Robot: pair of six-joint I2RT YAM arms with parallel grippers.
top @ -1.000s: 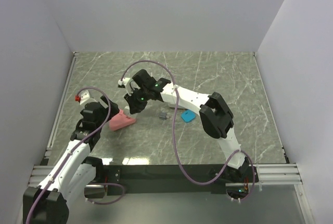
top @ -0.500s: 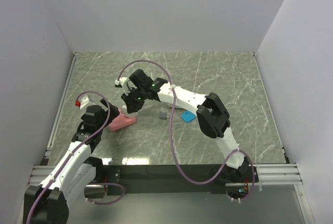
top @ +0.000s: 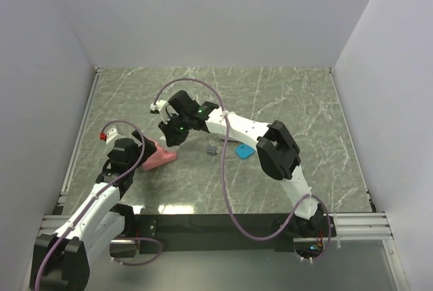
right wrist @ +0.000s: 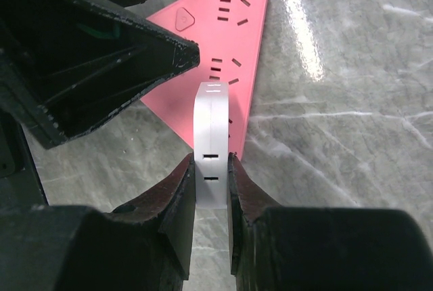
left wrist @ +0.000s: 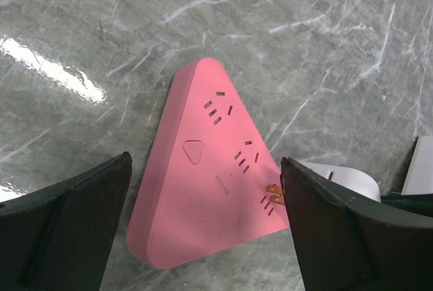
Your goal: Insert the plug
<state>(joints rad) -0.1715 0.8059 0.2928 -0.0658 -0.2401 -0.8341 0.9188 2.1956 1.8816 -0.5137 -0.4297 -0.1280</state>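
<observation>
A pink triangular power strip lies flat on the marble table, its socket slots facing up. My left gripper hangs open above it, one finger on each side, touching nothing. My right gripper is shut on a white plug, held upright over the strip's edge. In the left wrist view the plug's copper prongs sit at the slots near the strip's right corner, and the white plug body shows behind my right finger. In the top view my right gripper is just beyond the strip.
A small blue piece and a small grey piece lie right of the strip, under the right arm. Purple cables loop over both arms. White walls close the table on three sides.
My left arm has lowered slightly toward the strip and its jaws have opened a little wider. The right gripper shifted slightly left with the plug, then held still.
</observation>
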